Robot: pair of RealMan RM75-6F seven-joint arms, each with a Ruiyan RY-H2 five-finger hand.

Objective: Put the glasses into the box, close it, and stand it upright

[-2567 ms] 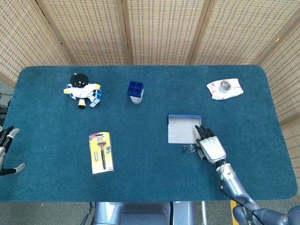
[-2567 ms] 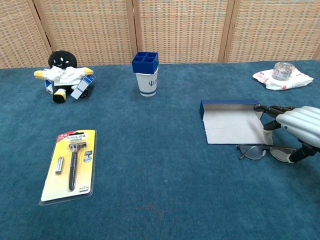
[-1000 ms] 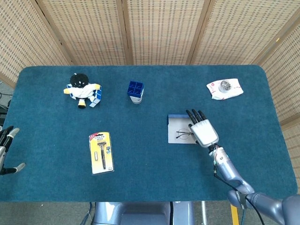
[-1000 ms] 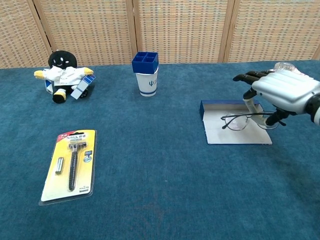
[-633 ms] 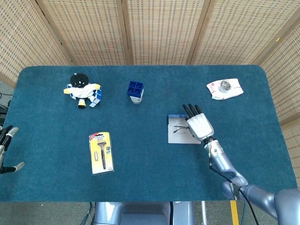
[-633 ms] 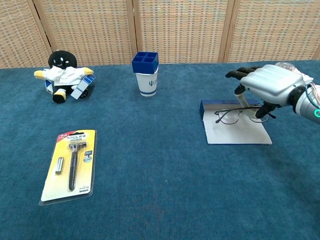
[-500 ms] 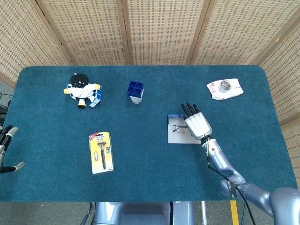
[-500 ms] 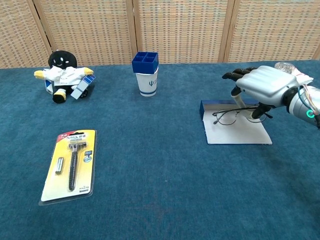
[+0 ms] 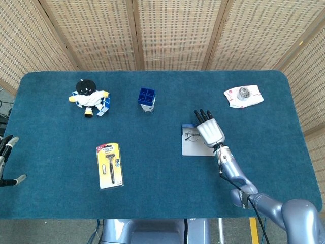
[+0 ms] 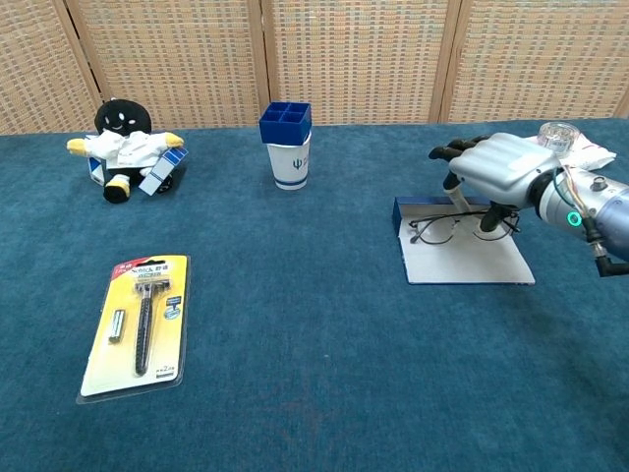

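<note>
The open box [image 9: 197,146] lies flat on the blue cloth, its pale inside [image 10: 470,258] facing up and a blue wall [image 10: 398,217] along its far edge. My right hand [image 9: 209,131] hovers over the far part of the box and pinches the thin-framed glasses [image 10: 433,228] between thumb and fingers. The glasses [image 9: 192,136] hang just above the box's inside, near the blue wall, lenses side by side. The right hand [image 10: 496,167] has its back turned up. At the table's left edge, my left hand [image 9: 6,158] holds nothing, fingers apart.
A plush toy [image 9: 89,97] sits at the far left and a blue-topped cup [image 9: 147,99] stands behind the centre. A yellow razor pack [image 9: 110,164] lies front left. A white packet with a small jar [image 9: 244,95] is at the far right.
My right hand picked the glasses up from the cloth in front of the box, lifted them and carried them over the box toward its far wall. The left hand stayed put.
</note>
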